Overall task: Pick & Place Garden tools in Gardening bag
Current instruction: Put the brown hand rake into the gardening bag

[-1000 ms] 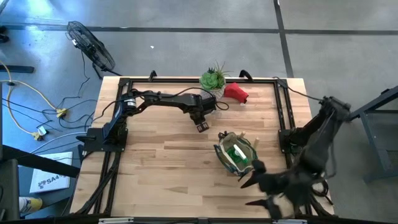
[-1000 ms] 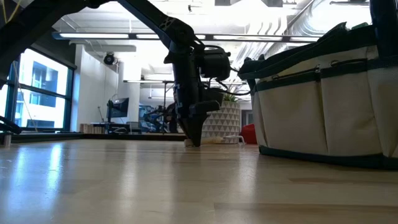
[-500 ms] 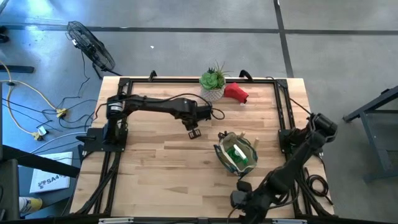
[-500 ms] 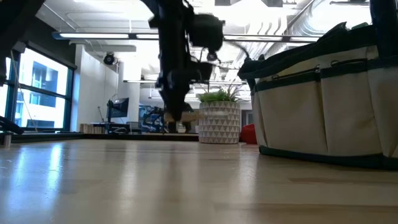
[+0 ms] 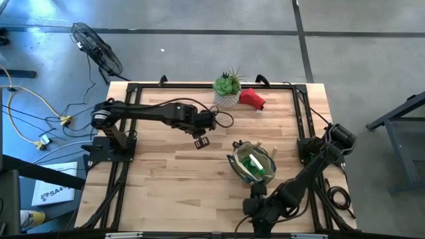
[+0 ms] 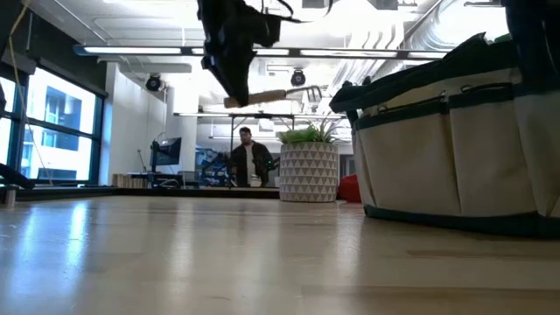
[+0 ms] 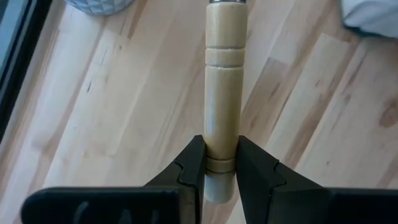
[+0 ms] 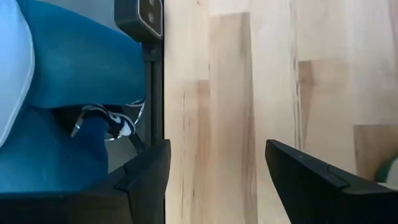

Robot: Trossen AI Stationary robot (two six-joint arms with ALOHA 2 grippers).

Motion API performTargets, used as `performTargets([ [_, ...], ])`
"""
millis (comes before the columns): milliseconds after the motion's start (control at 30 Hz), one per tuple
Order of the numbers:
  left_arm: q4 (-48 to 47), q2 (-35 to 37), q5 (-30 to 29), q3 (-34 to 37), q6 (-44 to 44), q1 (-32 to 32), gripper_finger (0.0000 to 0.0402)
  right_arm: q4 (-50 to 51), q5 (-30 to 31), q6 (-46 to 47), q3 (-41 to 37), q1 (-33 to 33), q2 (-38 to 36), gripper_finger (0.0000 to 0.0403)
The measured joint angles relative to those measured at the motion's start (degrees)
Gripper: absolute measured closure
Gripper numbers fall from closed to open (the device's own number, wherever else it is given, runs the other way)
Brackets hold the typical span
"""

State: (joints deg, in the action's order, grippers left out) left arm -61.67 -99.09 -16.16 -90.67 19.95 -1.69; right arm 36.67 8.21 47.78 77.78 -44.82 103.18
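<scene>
Wood grain of the table (image 8: 249, 93) fills most of the right wrist view, and the right gripper (image 8: 217, 180) hangs near the table's front edge with its 2 fingers spread wide and nothing between them. From above, that gripper (image 5: 255, 199) is just in front of the bag (image 5: 252, 162), moving.

Farther back, the bag stands open-mouthed at the middle-right of the table, tan canvas with a dark green rim, a green item already inside it and a wooden handle poking out at its back edge. The low view shows its side pockets and rim (image 6: 437, 87) close to the camera.

Beyond that, the left gripper (image 5: 201, 141) is at work. It is clamped on the butt end of a wooden-handled tool (image 7: 222, 93), the 2 fingers (image 7: 186, 171) pressing either side of the handle. The low view shows the tool (image 6: 255, 99) lifted clear of the table and lying roughly level, its long axis running straight out from the gripper.

The bag lies toward the right and front from the left gripper, near but apart. My judgement: the carry must cross that gap, then tip the tool's far end down into the mouth.

At the back edge stand a potted plant (image 5: 228, 86) and a red soft item (image 5: 252, 98).
</scene>
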Motion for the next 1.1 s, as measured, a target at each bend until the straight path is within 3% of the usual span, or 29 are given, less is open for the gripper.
performTargets([
  [733,-1.5,1.6,-2.2,0.4,-0.2,1.1,0.0345,43.5,3.4,29.9,0.0,0.2,0.0,0.0149],
  [967,-1.5,1.6,-2.2,0.4,-0.2,1.0,0.0345,45.3,-10.7,40.5,0.5,-4.5,0.0,0.0149],
  [1100,-1.5,1.6,-2.2,0.4,-0.2,1.0,0.0345,48.2,-14.5,46.8,0.7,-8.2,0.0,0.0149],
])
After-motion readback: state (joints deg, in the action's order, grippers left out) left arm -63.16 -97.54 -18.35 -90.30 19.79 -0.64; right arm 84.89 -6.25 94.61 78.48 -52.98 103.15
